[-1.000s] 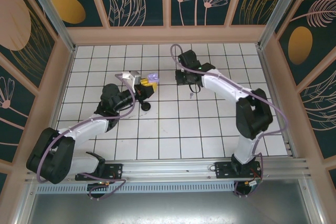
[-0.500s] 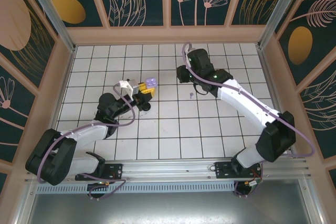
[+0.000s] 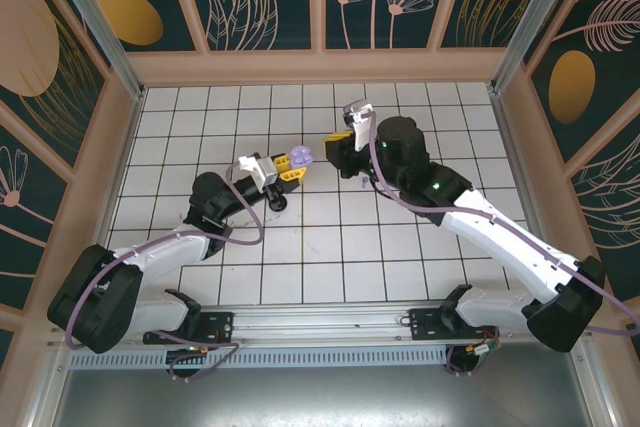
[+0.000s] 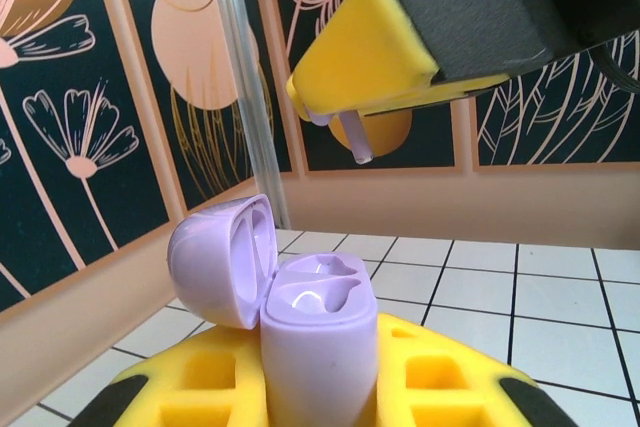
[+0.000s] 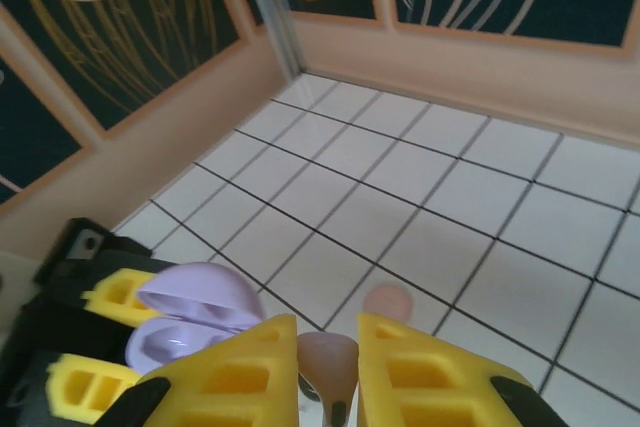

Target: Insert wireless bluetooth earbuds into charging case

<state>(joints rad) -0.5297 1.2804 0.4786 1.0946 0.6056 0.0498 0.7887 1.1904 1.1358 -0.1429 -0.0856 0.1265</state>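
My left gripper [image 3: 297, 160] is shut on an open lilac charging case [image 3: 304, 156], holding it upright above the table. In the left wrist view the case [image 4: 318, 319] stands between the yellow pads [image 4: 205, 377], lid swung back to the left and both sockets empty. Just right of it, my right gripper [image 3: 338, 144] is shut on a lilac earbud. That earbud [image 5: 328, 359] sits pinched between its yellow fingers [image 5: 235, 372], with the case [image 5: 185, 319] low on the left. Seen from the left wrist, the earbud's stem [image 4: 355, 141] hangs above the case.
A small black round case [image 3: 278, 204] lies on the white tiles near the left arm. A blurred pinkish round thing [image 5: 388, 299] lies on the tiles beyond the right fingers. Wooden walls border the tiled floor on three sides.
The right gripper has swung left from mid-table to just beside the lilac case. The left gripper has shifted right with the case.
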